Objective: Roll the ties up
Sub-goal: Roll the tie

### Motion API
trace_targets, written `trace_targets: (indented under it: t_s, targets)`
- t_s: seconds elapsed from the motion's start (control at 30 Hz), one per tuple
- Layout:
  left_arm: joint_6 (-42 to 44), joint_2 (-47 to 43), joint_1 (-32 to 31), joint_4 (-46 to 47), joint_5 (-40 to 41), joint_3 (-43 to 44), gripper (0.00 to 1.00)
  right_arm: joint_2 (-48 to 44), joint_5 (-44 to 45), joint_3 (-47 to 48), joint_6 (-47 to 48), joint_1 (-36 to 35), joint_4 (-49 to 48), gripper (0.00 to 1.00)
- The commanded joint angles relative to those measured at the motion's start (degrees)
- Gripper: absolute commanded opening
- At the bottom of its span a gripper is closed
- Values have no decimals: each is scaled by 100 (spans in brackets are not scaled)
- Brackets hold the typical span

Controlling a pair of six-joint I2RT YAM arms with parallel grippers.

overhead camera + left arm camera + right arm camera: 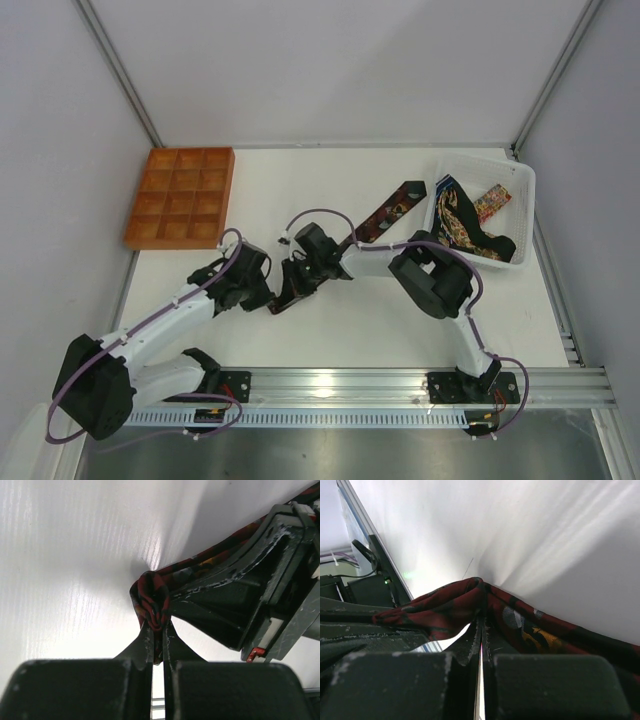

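A maroon tie (pixel 385 215) with gold and grey print lies diagonally on the white table, its wide pointed end toward the back right. Its near end is bunched up between my two grippers. My left gripper (pixel 272 298) is shut on a folded bunch of the tie (pixel 152 597), pinched at the fingertips (pixel 159 627). My right gripper (pixel 300 278) is shut on the tie (pixel 530 632) right beside it, the cloth draped over its tips (pixel 482 617). The right gripper's body (pixel 250 595) fills the right of the left wrist view.
A white basket (pixel 520 180) at the back right holds several more patterned ties (pixel 465 220). An orange compartment tray (pixel 180 195) sits at the back left. Grey walls enclose the table; an aluminium rail (pixel 400 385) runs along the near edge.
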State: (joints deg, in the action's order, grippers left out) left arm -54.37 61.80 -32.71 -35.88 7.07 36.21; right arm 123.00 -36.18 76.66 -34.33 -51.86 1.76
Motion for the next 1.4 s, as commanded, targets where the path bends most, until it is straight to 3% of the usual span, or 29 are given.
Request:
trace_targets:
  t_s: [0.0,0.53,0.73,0.93,1.13,1.37]
  targets:
    - [76,7,-16,143,31,229,0,-268,-81,-55,49,79,-115,0]
    - [111,385,-183,-16,180,659,1,303,-284,244,-232,-88,-501,0]
    - [181,719,-245,344,-153,739,0,479,-556,148,-487,-132,-879,0]
    - [128,1325,-280,476,-110,800,1,94,-399,-72,-593,-9,-792,0]
    - [58,1572,-297,565,5,756,0,-337,313,-195,-391,35,70,0]
    - [14,1651,-324,529,110,774,0,-926,454,-714,-338,316,-9,0]
